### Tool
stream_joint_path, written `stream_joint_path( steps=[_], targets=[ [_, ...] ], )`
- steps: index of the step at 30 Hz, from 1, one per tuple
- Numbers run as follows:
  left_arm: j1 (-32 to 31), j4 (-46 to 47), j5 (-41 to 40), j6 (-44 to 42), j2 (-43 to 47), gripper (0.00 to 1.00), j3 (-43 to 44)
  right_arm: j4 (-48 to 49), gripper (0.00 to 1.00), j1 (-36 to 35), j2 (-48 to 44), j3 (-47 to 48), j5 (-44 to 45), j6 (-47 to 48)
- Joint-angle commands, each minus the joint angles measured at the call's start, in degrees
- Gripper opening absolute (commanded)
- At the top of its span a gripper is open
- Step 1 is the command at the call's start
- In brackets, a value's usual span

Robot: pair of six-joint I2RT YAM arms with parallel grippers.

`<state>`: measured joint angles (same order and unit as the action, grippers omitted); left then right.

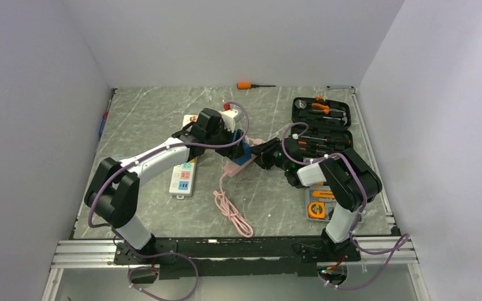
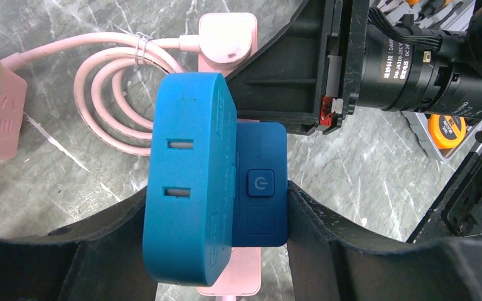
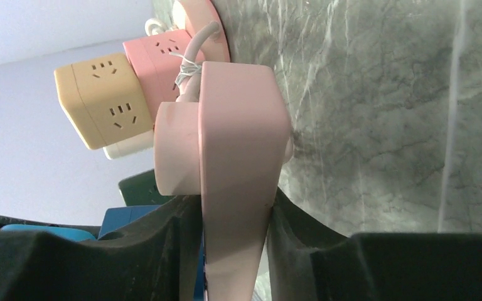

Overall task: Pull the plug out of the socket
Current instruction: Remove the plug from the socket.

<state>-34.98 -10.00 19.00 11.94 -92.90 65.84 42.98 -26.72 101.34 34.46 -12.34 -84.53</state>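
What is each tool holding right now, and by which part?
Left tool: the blue plastic plug adapter, clamped across its two sides. Right tool: the pink plastic power strip, pinched across its body.

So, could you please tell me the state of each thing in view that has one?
blue plug: on the pink power strip, not pulled off
pink power strip: clamped across its width
left gripper: shut on the blue plug
right gripper: shut on the pink power strip
tool case: open
pink cable: coiled, tied
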Motion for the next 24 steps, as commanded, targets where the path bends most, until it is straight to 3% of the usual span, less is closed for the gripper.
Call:
stream_joint_path(
  steps=[1, 5, 15, 24],
  targets=[
    [-0.33, 3.97, -2.13, 1.40, 0.31, 0.09, 2.96, 1.98, 0.32, -0.75, -3.23, 1.33, 1.00, -2.09],
    [-0.15, 3.20, -2.65, 0.58, 0.48, 0.08, 3.27, 0.21, 0.01, -0.66, -3.23, 1.00, 1.65, -0.77],
    [3.51, -0.58, -1.91, -0.71, -0.34, 0.06, 10.08, -9.68, 0.00, -0.69, -3.36, -0.06, 9.72, 14.78],
    [5.61, 0.13, 2.54, -0.75, 0.79, 0.06, 12.02, -10.08, 0.00, -1.05, -0.14, -0.69, 11.04, 17.22]
  ],
)
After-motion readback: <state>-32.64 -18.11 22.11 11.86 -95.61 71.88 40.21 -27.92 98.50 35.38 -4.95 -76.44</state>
